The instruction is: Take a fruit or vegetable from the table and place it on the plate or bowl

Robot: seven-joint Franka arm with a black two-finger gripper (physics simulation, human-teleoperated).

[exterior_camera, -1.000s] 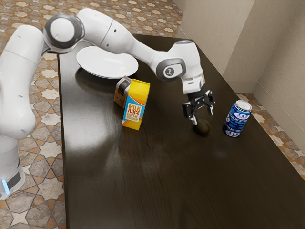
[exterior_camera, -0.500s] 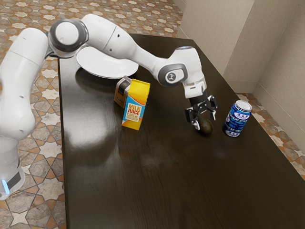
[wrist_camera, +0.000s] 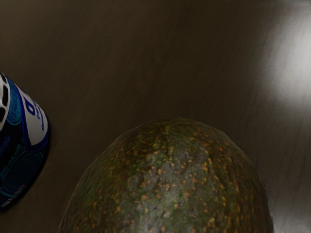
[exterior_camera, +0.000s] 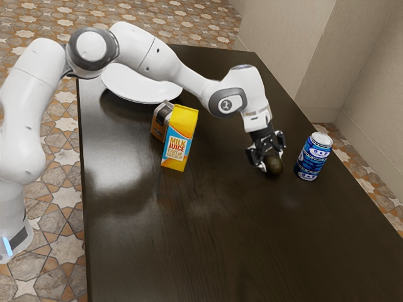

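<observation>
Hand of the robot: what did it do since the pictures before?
The hand came down from just above the avocado until it sat right over it. The avocado still lies on the table, and I cannot tell if it is gripped yet. The blue can, the juice carton and the plate stayed where they were.
</observation>
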